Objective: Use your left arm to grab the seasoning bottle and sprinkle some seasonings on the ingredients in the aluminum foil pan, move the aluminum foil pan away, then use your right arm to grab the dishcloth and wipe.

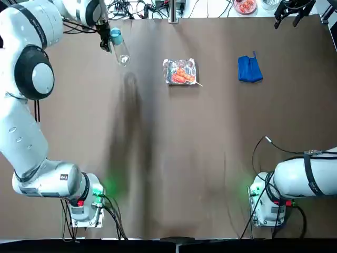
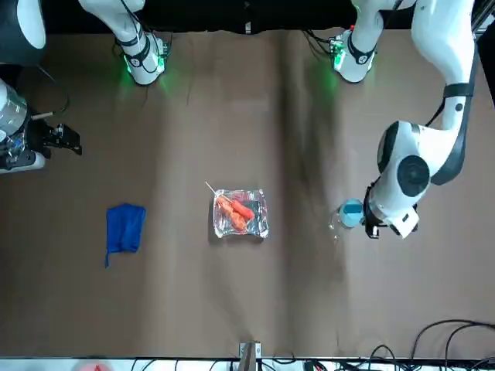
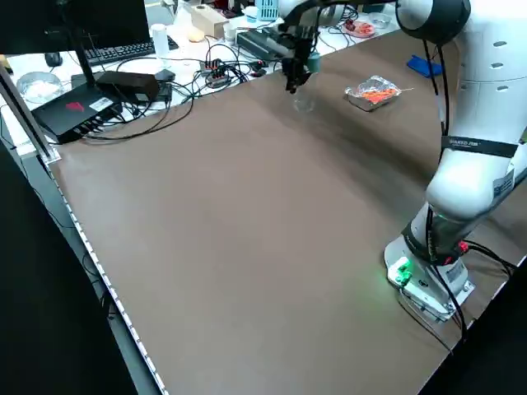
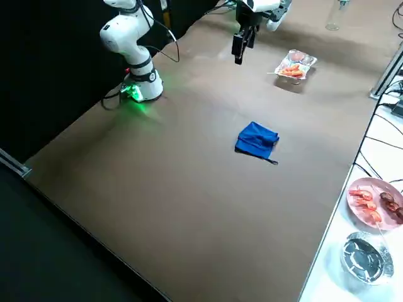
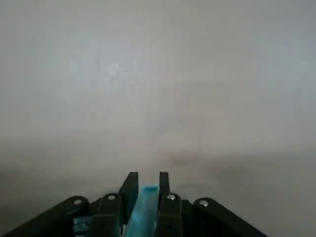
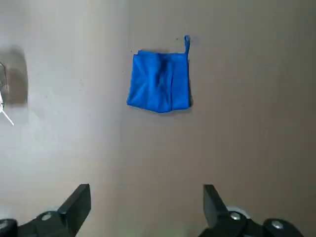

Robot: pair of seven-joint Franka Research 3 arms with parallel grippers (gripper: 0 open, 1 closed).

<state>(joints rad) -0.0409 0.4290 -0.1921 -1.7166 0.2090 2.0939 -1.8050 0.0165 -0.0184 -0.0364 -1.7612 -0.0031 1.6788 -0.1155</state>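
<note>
Left end effector (image 5: 146, 185) around seasoning bottle (image 5: 143, 207)

A brown table (image 3: 247, 214) stands beside a cable-strewn white desk (image 3: 123, 58).

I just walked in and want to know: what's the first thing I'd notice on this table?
Probably the left gripper at the far left of the table, shut on the seasoning bottle by its light-blue cap. Next, the shiny aluminum foil pan in the far middle, with orange-red ingredients inside. To its right lies the bright blue dishcloth, with the right gripper open and raised near it.
</note>
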